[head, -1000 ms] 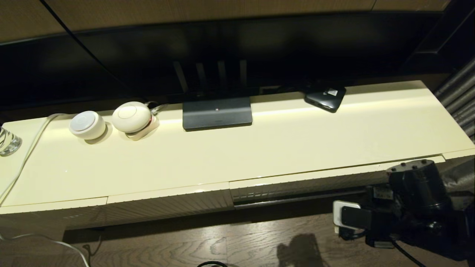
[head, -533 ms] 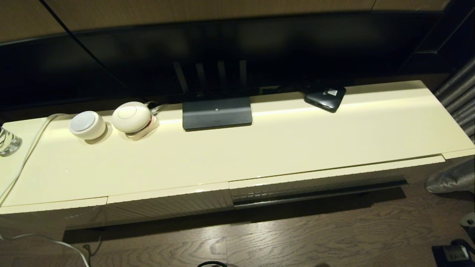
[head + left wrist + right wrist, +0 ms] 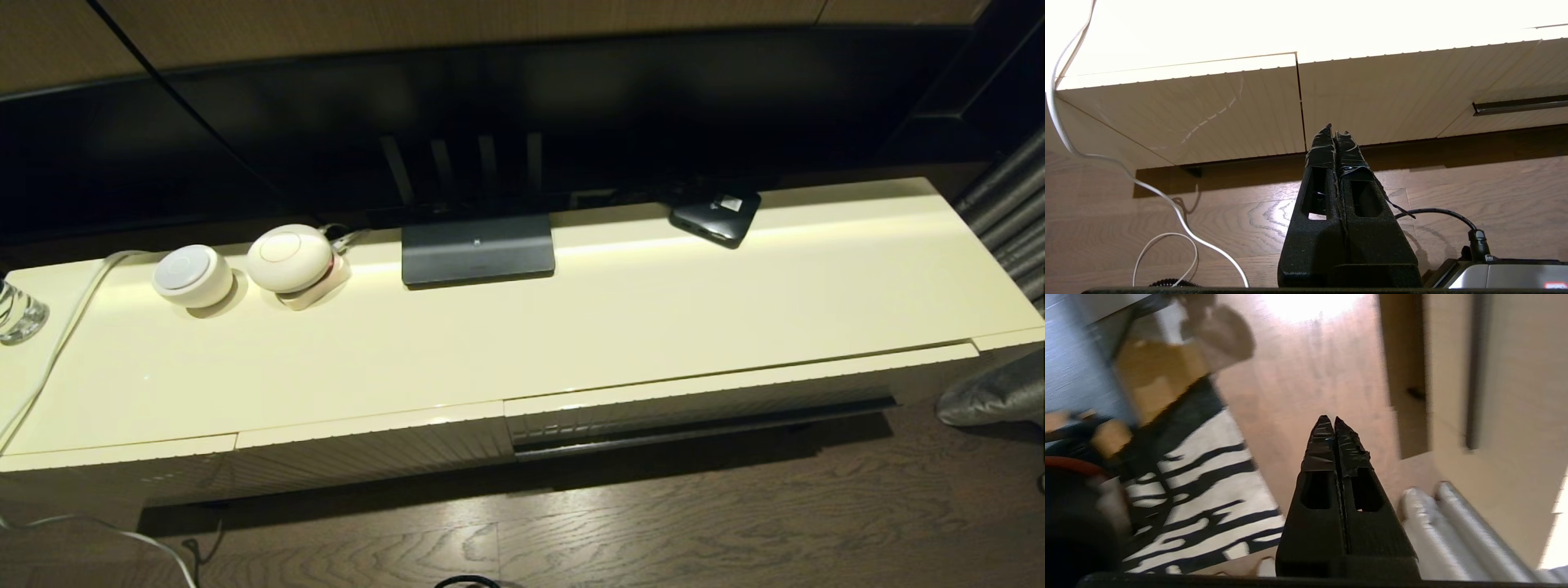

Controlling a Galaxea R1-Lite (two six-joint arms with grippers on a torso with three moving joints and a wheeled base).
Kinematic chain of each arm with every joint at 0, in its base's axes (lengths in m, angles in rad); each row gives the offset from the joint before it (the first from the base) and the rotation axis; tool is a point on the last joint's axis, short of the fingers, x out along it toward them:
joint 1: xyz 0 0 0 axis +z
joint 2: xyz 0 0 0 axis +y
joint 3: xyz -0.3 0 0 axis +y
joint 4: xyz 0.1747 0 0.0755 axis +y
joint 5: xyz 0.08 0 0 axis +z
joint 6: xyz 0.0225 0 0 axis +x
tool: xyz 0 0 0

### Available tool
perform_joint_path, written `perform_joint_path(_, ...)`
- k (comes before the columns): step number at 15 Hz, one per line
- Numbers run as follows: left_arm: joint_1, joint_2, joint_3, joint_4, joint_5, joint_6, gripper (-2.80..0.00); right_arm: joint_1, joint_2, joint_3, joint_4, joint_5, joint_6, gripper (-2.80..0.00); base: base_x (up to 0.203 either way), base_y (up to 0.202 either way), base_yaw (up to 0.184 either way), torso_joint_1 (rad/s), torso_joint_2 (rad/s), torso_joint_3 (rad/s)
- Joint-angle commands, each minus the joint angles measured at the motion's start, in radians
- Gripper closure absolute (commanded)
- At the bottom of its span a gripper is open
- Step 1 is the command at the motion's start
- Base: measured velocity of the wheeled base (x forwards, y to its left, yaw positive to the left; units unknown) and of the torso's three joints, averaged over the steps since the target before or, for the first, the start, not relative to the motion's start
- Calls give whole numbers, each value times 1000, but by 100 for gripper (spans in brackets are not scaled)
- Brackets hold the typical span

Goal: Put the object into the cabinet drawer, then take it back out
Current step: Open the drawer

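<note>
On the counter (image 3: pixel 490 343), seen from the head view from left to right, a glass (image 3: pixel 16 310), two white round devices (image 3: pixel 192 275), a dark stand base (image 3: pixel 478 249) and a small black box (image 3: pixel 716 215) are found. The cabinet drawer (image 3: pixel 694 400) is shut, its dark bar handle (image 3: pixel 702 429) running below the ribbed front. The umbrella is seen in no view. The left gripper (image 3: pixel 1334 132) is held low before the ribbed panels, fingers pressed together on nothing. The right gripper (image 3: pixel 1329 421) is held above the wooden floor (image 3: pixel 1306 388), beside a striped rug (image 3: pixel 1208 498), fingers likewise together and bare.
</note>
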Motion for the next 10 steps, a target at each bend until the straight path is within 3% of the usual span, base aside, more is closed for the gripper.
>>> perform_joint_path(1,0,1,3,-2,0,-1,0,-9,-87,59,12,10,-8,0,0,0,0,0,0,0)
perform_joint_path(6,0,1,3,-2,0,-1,0,-10,67,22,-44,24,-8,0,0,0,0,0,0,0)
perform_joint_path(10,0,1,3,0,0,-1,0,-9,365,-31,-263,26,-3,0,0,0,0,0,0,0)
